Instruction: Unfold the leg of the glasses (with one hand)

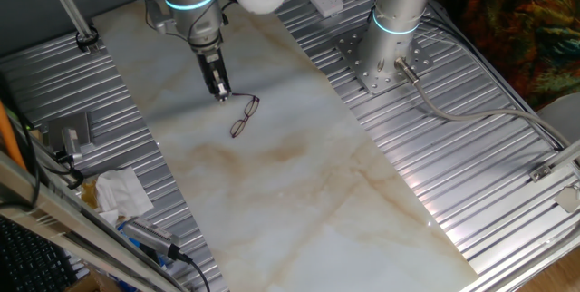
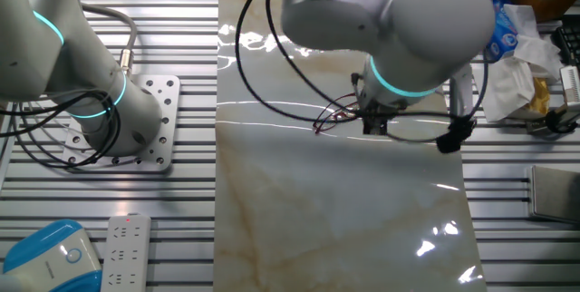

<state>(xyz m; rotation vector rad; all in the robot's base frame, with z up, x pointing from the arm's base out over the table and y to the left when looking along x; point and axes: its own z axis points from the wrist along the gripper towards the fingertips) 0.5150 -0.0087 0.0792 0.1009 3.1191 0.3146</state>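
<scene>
Robot arm reaching straight down to glasses on a marble-look table

The hand (image 1: 220, 92) points straight down, its tip touching one end of the glasses (image 1: 244, 117), which lie flat on the table (image 1: 299, 192); whether its 2 fingers are clenched cannot be told

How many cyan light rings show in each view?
2 in each. One on the working arm's wrist above the gripper at the glasses; one on the second arm at its base plate. More may be hidden.
</scene>
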